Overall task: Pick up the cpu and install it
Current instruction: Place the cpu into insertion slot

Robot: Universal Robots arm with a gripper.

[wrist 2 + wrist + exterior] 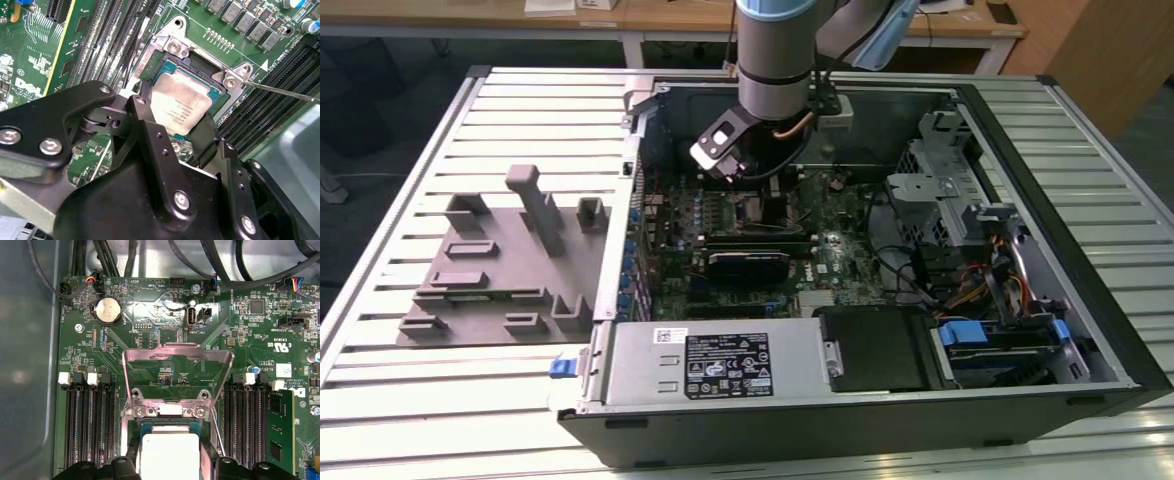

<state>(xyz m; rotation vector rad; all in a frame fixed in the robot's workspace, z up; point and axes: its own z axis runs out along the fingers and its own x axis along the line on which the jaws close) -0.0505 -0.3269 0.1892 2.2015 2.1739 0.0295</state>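
The relation that matters is straight down. The gripper [175, 119] hangs inside the open computer case [881, 420] with the cpu [182, 100] directly between its fingertips [144, 112]. It is set narrow, and the black fingers look closed on two opposite edges of the chip. In the second wrist view the cpu lies flat and level within the black socket [197, 62], its sides running parallel with the socket's walls. I cannot tell whether it is fully seated or a touch above the contacts. It is near-square, so no long axis decides anything; only squareness to the socket counts. Its top is matt silver-grey metal with faint print, and a thin green edge shows on one side. The bright steel load plate [177, 357] stands hinged open beyond the socket, and the thin wire lever [280, 90] juts out sideways, clear of the chip. Black memory slots [87, 430] flank the socket on the green motherboard [150, 295]. A grey plastic fixture tray [480, 285] rests on the ribbed metal worktop [387, 400], well apart.
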